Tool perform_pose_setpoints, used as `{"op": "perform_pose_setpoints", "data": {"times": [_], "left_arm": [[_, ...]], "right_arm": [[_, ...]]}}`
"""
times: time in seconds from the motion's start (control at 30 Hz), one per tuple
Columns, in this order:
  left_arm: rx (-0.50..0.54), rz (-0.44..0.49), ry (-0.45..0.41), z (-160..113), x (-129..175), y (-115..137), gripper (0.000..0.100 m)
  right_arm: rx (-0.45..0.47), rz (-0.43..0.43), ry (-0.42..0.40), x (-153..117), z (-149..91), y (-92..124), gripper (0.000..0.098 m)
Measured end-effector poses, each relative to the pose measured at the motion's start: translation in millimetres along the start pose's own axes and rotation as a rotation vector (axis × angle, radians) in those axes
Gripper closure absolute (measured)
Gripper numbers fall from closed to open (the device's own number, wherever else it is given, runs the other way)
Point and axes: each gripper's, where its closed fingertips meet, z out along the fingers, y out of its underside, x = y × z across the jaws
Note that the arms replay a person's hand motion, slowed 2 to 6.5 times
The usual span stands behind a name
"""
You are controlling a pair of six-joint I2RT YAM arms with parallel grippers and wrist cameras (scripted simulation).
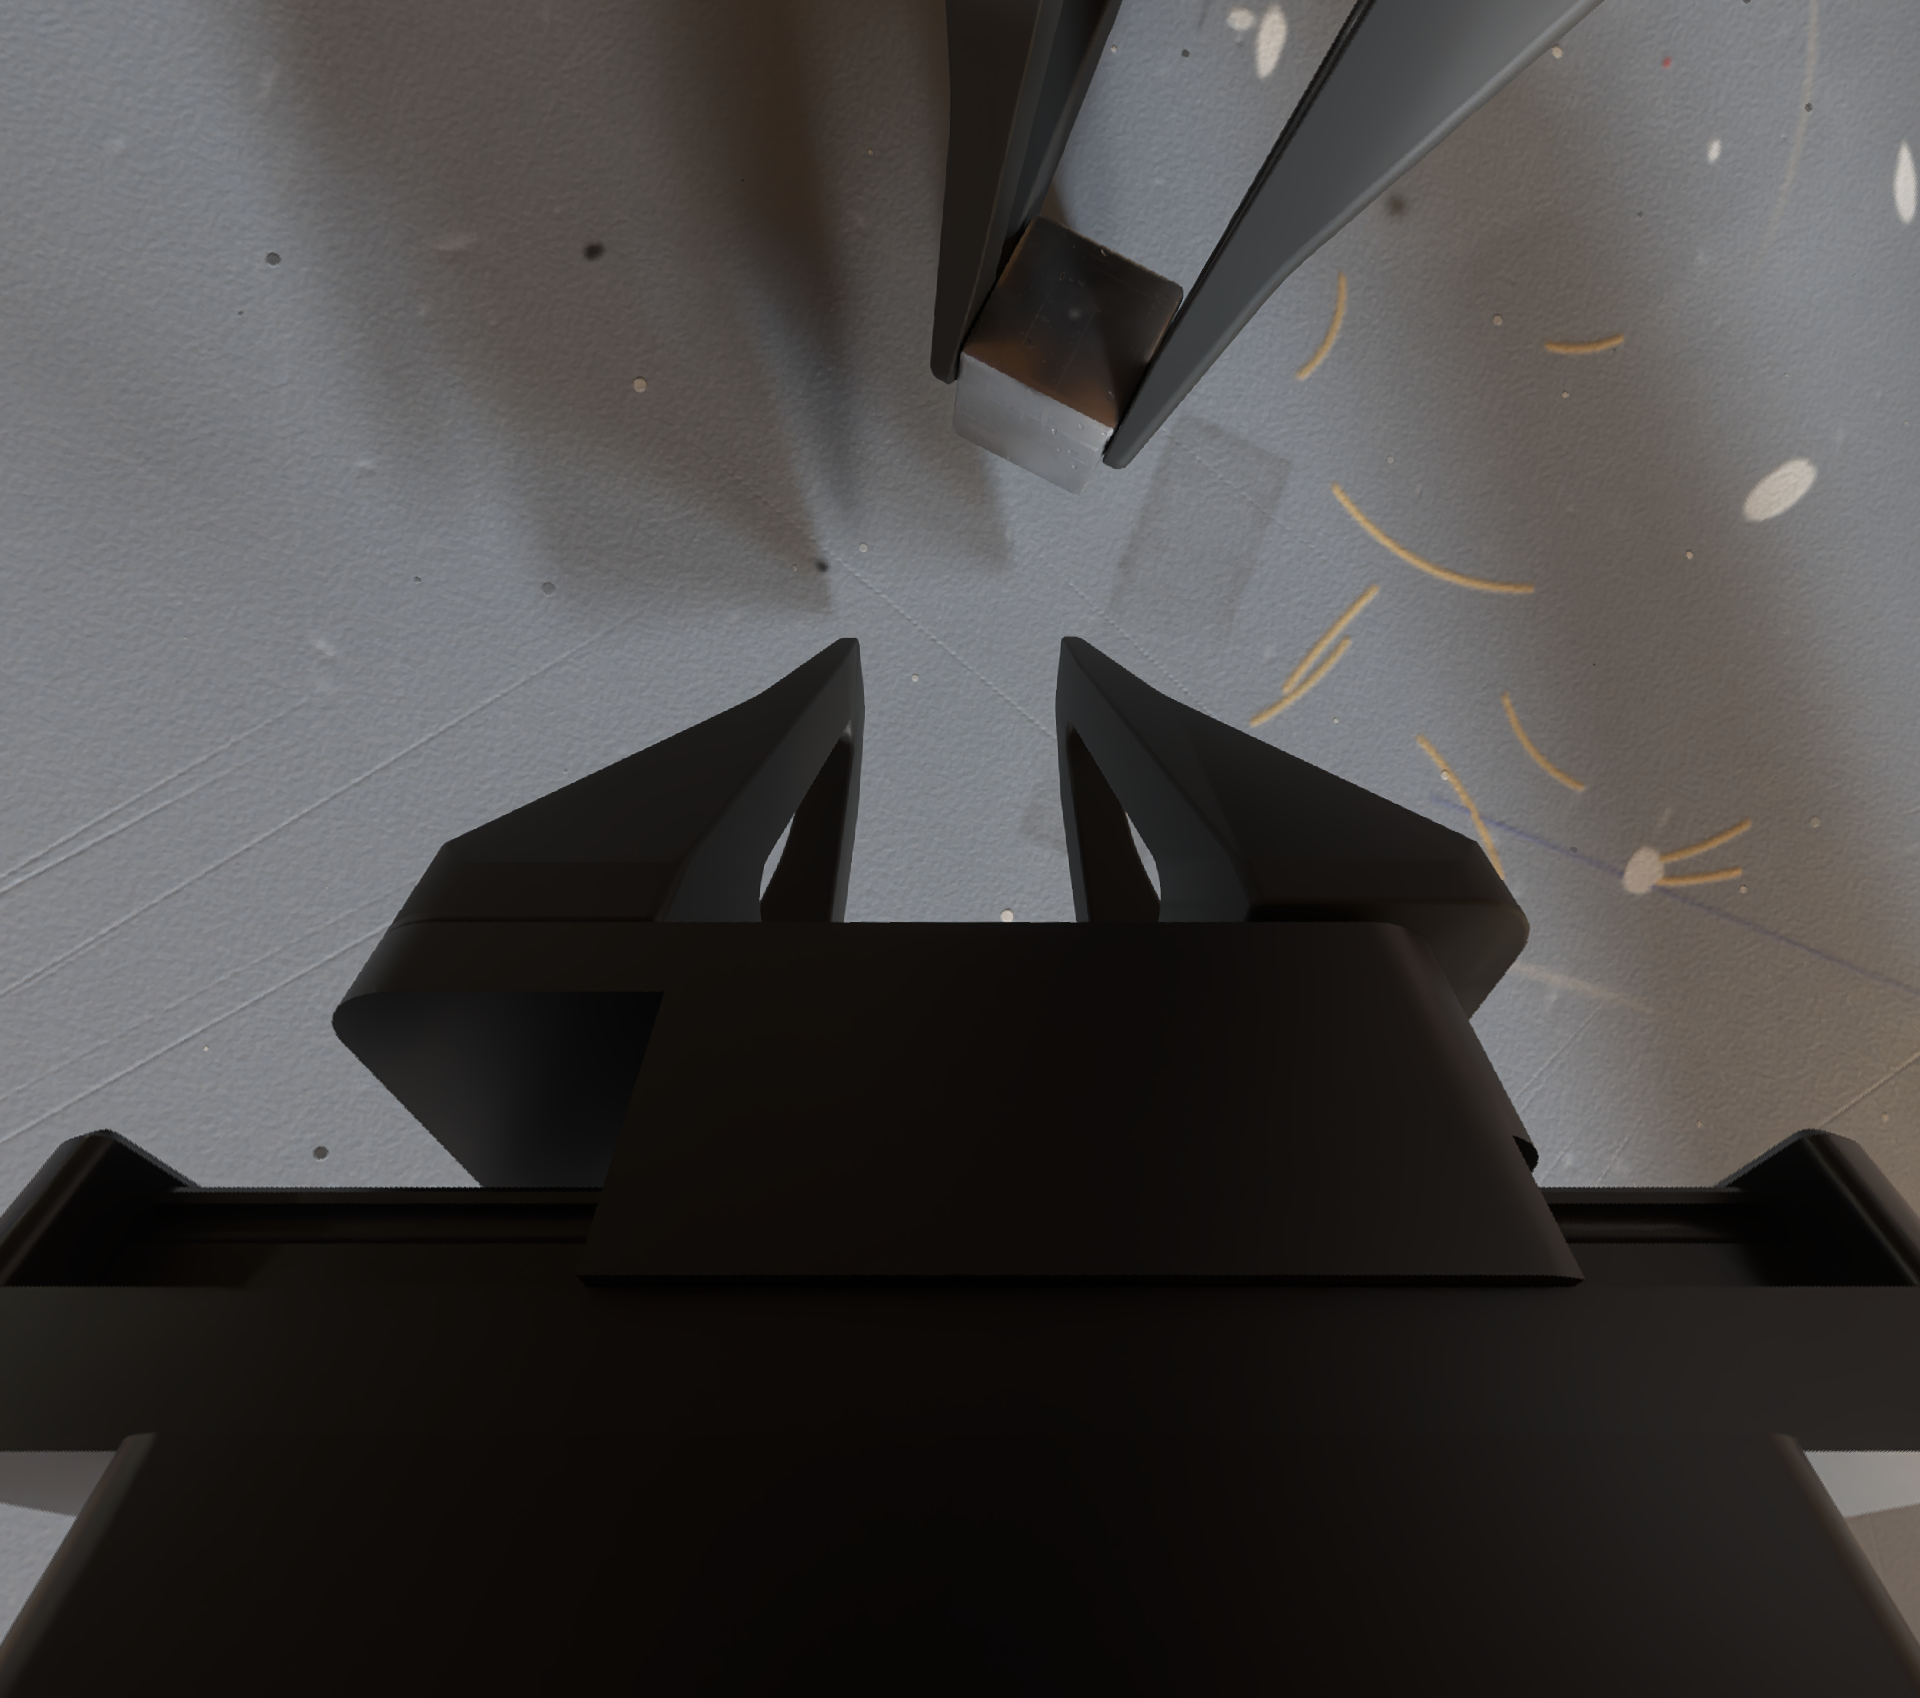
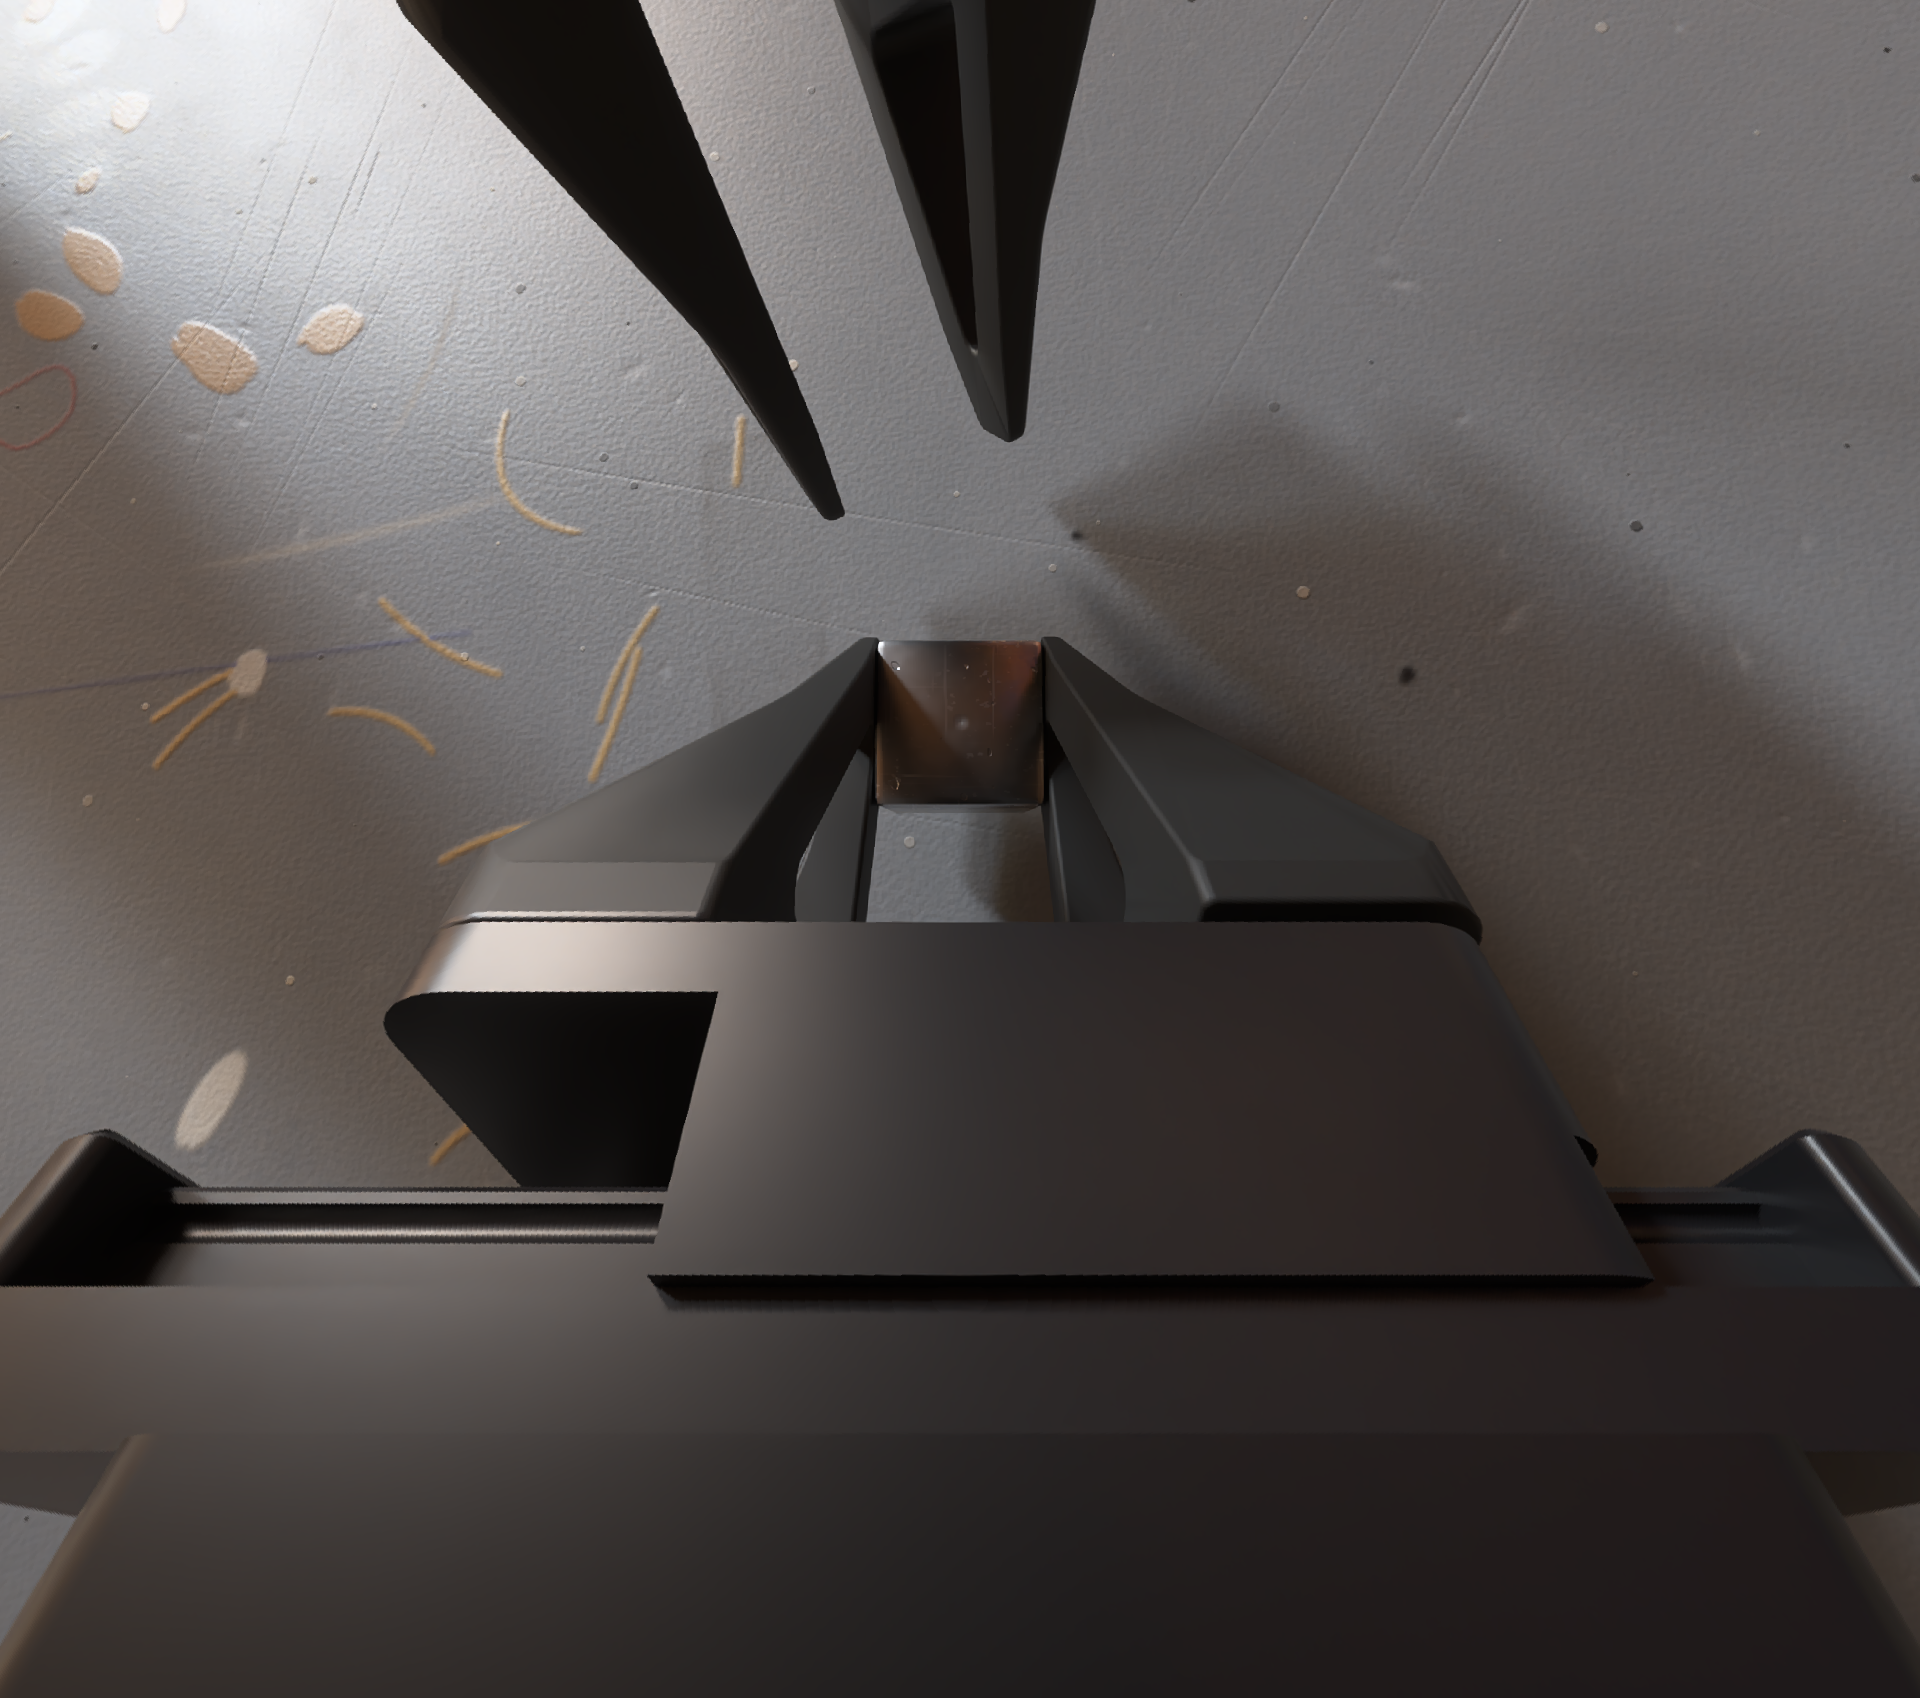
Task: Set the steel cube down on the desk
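The right gripper (image 2: 959, 646) pinches the cube (image 2: 958, 718) above the desk (image 2: 1455, 298), left gripper (image 1: 958, 646) slightly parted, empty; next, I judge, lower and release.

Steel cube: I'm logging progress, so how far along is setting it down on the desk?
Done: the right gripper has the steel cube clamped between its fingers. In hand: carrying it over the grey desk; whether it touches the desk cannot be told. Left: lowering, then release. The left gripper is open and empty.
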Motion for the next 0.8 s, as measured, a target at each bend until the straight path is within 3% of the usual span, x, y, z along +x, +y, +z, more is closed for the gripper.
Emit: {"op": "perform_pose_setpoints", "data": {"times": [0.8], "left_arm": [[-0.009,0.003,0.01,-0.8,0.7,-0.6,0.068]], "right_arm": [[-0.002,-0.007,-0.01,-1.2,1.7,-1.2,0.0728]]}}
